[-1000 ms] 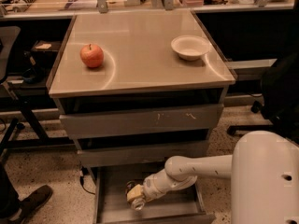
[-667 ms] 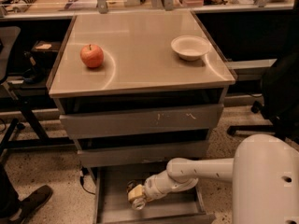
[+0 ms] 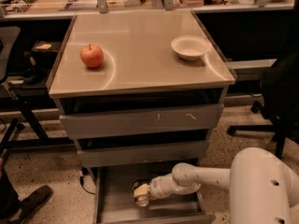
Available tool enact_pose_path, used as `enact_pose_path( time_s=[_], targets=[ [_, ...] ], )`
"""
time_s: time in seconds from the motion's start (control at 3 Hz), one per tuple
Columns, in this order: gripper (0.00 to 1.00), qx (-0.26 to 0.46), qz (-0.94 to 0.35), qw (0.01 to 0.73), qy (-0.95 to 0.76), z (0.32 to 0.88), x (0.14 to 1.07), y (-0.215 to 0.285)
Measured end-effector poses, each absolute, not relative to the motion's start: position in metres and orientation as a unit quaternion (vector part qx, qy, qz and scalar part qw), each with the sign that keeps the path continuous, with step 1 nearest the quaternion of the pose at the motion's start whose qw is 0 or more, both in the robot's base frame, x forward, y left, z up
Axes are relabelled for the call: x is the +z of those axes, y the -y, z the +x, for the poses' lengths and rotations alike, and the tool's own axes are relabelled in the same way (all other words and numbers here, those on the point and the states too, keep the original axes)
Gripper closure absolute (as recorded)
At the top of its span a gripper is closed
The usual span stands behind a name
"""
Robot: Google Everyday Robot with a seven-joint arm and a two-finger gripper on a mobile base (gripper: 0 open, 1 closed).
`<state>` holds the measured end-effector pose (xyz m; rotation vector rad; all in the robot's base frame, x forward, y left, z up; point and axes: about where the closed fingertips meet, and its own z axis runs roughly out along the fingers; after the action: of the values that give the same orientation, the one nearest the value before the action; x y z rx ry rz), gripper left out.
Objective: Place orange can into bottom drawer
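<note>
hand (image 3: 144, 193), orange can (image 3: 140, 191) in bottom drawer (image 3: 116, 205)

Three drawers (image 3: 140, 120), one apple (image 3: 92, 55), bowl (image 3: 190, 47), can (image 3: 142, 200), end effector (image 3: 140, 191).

Low reach from lower right: the white arm (image 3: 208, 175) leaves the rounded shoulder housing (image 3: 261, 185) and runs near-horizontal to the left. It bends at the elbow joint (image 3: 183, 175), and the forearm dips slightly down-left. At the end, the gripper (image 3: 141, 193) sits inside the open bottom drawer (image 3: 117, 202), just above its floor, jaws clamped on the orange can (image 3: 142, 199).
</note>
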<state>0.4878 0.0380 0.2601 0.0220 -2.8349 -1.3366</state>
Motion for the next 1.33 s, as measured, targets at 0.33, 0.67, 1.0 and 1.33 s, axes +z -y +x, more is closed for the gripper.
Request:
enact_pose_path(
  time_s=[0.33, 0.67, 1.0, 1.33],
  targets=[
    [1.00, -0.430, -0.002, 0.012, 0.903, 0.500, 0.233, -0.033],
    [1.00, -0.433, -0.010, 0.029, 0.901, 0.508, 0.203, -0.030],
    [1.00, -0.436, -0.015, 0.054, 0.898, 0.511, 0.173, -0.031],
    [1.00, -0.436, -0.017, 0.070, 0.897, 0.513, 0.154, -0.031]
  ],
)
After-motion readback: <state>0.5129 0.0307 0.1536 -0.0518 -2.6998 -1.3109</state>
